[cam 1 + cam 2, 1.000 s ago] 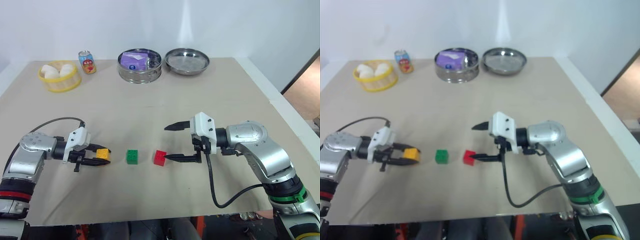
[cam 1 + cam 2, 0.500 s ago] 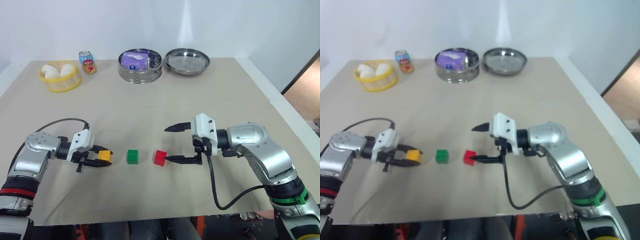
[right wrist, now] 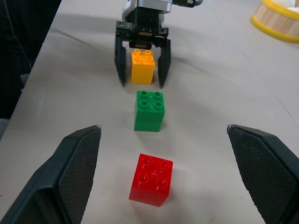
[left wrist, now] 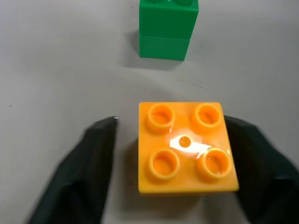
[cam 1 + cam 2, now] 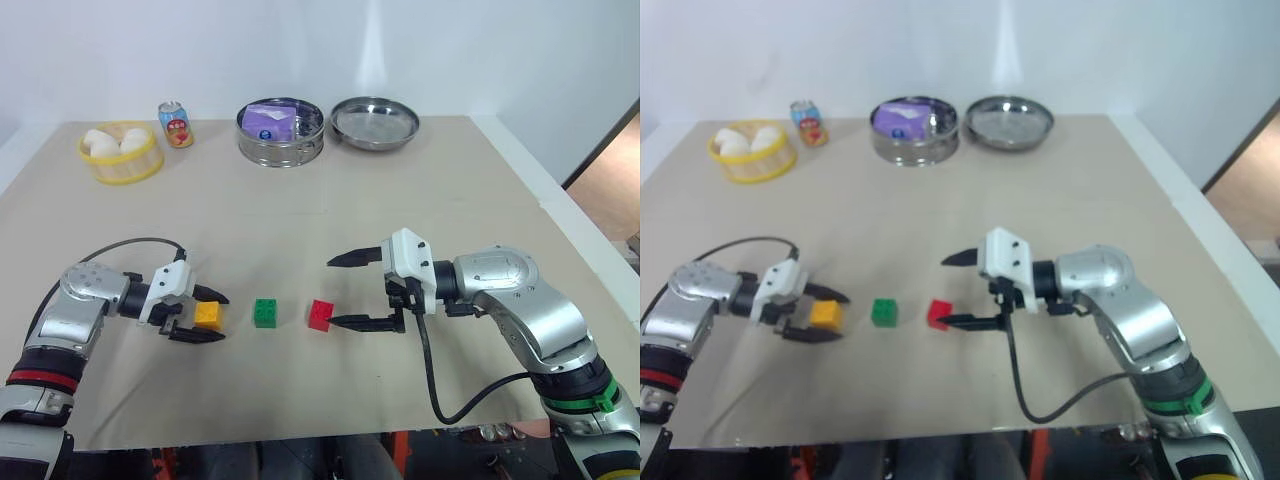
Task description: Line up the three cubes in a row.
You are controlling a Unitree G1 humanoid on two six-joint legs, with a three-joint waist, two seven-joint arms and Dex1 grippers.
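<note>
Two round metal pans sit at the far side of the table (image 5: pixel 480 200). We see a purple packet (image 5: pixel 268 118) inside the left pan (image 5: pixel 280 145). We see nothing in the right pan (image 5: pixel 374 122). A yellow basket (image 5: pixel 120 160) at the far left holds white round buns (image 5: pixel 103 142), and a drink can (image 5: pixel 174 124) stands just beside it.

Three little toy blocks sit on the table near us, all in one line. Each has round bumps on top. Our yellow-orange cube (image 5: pixel 208 315) is on the left, our green cube (image 5: pixel 265 312) is in the middle, and our red cube (image 5: pixel 320 315) is on the right. Small gaps keep them apart.

Our left gripper (image 5: pixel 204 315) has its two black fingers spread wide. One finger is on each side of the yellow-orange cube, with a gap we can see on the far side; on the near side we cannot tell if it touches.

Our right gripper (image 5: pixel 350 290) is spread wide too. Its near finger (image 5: pixel 362 322) points at the red cube and ends just beside it. It holds nothing.
</note>
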